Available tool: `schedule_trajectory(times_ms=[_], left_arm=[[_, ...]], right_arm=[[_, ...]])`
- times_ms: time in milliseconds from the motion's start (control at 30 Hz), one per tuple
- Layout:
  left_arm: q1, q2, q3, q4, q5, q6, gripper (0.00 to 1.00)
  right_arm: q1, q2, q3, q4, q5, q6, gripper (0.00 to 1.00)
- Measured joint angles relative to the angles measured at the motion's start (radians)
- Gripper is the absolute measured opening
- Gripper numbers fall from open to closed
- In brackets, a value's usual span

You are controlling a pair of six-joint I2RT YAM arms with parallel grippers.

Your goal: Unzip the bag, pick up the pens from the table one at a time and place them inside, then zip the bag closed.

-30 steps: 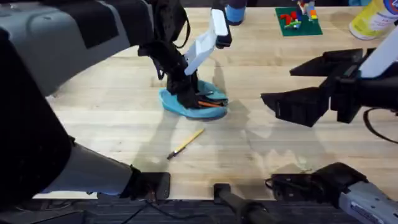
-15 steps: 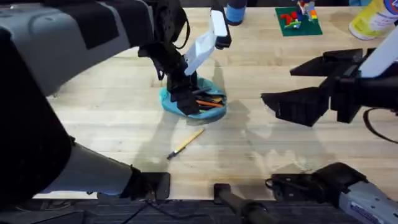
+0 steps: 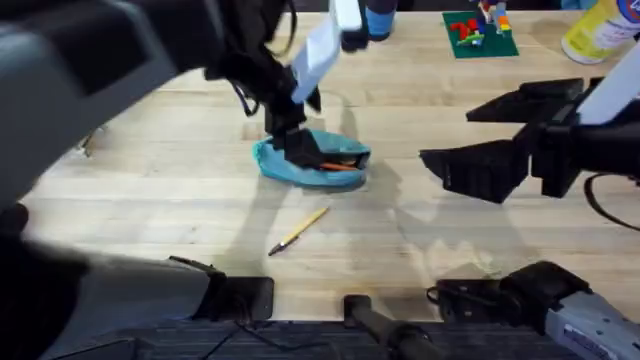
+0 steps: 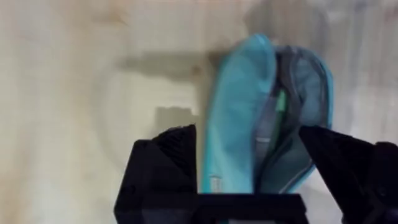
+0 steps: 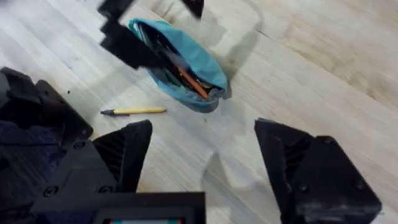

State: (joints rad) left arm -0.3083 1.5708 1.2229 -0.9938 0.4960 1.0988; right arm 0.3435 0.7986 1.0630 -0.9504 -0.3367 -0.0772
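Nearest the arms' bases, on the light wooden table [image 3: 150, 200]: a tan pen [image 3: 299, 231] with a dark tip, lying flat and slanted, alone on bare planks. Also seen from the right wrist [image 5: 132, 111], well apart from the black fingers there.

Beyond the pen, toward the middle of the table: the light blue bag [image 3: 312, 163], unzipped, mouth gaping, orange and dark items visible inside. Same open mouth seen from the right wrist [image 5: 180, 62] and, very close, from the left wrist [image 4: 249, 124].

Directly over the bag's left end: the left gripper [image 3: 295, 145], pointing down, fingers spread wide on either side of the pouch [image 4: 245, 180], gripping nothing visible.

Off to the right, well apart from the bag and raised above the table: the right gripper [image 3: 480, 140], jaws wide apart and empty [image 5: 205, 162].

Farthest back, at the table's far edge: green plate with small coloured bricks [image 3: 478, 32], a blue object [image 3: 378, 18] and a yellow bottle [image 3: 600, 30].
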Motion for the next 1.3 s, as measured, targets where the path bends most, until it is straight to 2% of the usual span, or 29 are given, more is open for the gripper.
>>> schedule_trajectory(times_ms=[200, 367, 600, 900, 1067, 1300], left_arm=[[0.059, -0.184, 0.032, 0.056, 0.010, 0.000, 0.996], [0.122, -0.264, 0.034, 0.045, 0.013, 0.000, 0.996], [0.203, -0.278, 0.034, 0.035, 0.013, -0.016, 0.995], [0.232, -0.278, 0.034, 0.032, 0.013, -0.032, 0.995], [0.262, -0.278, 0.034, 0.039, 0.013, -0.034, 0.994], [0.362, -0.278, 0.034, 0.080, 0.013, -0.034, 0.994]], right_arm=[[0.000, 0.032, 0.000, 0.000, 0.000, 0.000, 0.998], [0.000, 0.080, 0.000, 0.000, 0.000, 0.000, 0.998], [0.000, 0.097, 0.000, 0.000, 0.000, 0.000, 0.998], [0.000, 0.097, 0.000, 0.000, 0.000, 0.010, 0.998], [-0.001, 0.097, 0.000, 0.012, -0.033, 0.088, 0.998], [0.015, 0.098, 0.000, 0.032, -0.143, 0.310, 0.998]])
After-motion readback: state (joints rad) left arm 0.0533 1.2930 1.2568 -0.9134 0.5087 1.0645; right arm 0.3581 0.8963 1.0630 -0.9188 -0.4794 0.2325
